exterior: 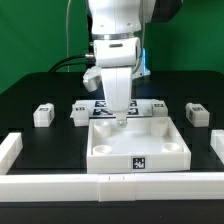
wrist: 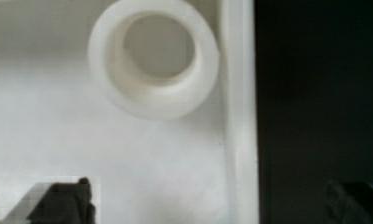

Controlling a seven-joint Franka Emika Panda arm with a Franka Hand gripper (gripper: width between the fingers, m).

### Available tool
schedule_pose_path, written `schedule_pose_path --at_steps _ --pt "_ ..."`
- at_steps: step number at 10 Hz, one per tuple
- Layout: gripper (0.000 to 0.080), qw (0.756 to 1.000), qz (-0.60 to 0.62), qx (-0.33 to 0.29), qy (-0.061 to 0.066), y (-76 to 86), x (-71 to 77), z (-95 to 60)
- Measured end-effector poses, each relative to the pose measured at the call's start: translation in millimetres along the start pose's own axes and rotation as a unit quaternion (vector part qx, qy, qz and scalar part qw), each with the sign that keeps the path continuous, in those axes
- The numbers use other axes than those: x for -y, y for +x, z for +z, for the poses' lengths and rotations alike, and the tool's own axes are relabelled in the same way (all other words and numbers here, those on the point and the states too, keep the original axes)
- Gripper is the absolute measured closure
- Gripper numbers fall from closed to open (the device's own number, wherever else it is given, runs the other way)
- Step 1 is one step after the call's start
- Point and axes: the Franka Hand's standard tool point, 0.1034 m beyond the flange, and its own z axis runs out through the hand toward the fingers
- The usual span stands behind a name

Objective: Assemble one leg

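The large white square panel (exterior: 135,142) lies in the middle of the black table, a square tag on its near wall. My gripper (exterior: 120,119) hangs over the panel's far edge, open and empty. In the wrist view the gripper (wrist: 208,205) has one dark fingertip (wrist: 62,200) over the panel's floor (wrist: 94,150) and the other over the black table, so the jaws straddle the panel's raised edge (wrist: 238,110). A round corner socket (wrist: 156,50) shows ahead. Small white tagged legs lie at the exterior view's left (exterior: 42,115) and right (exterior: 197,114). Two more legs (exterior: 80,113) (exterior: 159,108) lie nearer the arm.
The marker board (exterior: 140,104) lies behind the panel, partly hidden by the arm. Low white walls bound the work area on the exterior view's left (exterior: 10,150), right (exterior: 215,148) and front (exterior: 110,186).
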Motion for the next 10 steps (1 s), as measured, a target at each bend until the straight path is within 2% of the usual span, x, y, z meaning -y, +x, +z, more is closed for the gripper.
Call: schedule_pose_path --at_steps 3,6,7,9,10 --pt "0.015 1.0 0.002 0.0 0.0 -0.9 0.6 0.9" --pt "0.015 1.0 -0.019 -0.005 -0.003 11.6 7.2 18.1" --pt "0.015 1.0 -0.022 -0.004 -0.001 15.9 7.6 20.3" --pt "0.015 1.0 -0.02 -0.004 -0.002 14.2 6.9 20.0" --pt "0.0248 1.0 -0.02 -0.004 -0.002 13.9 7.0 20.1"
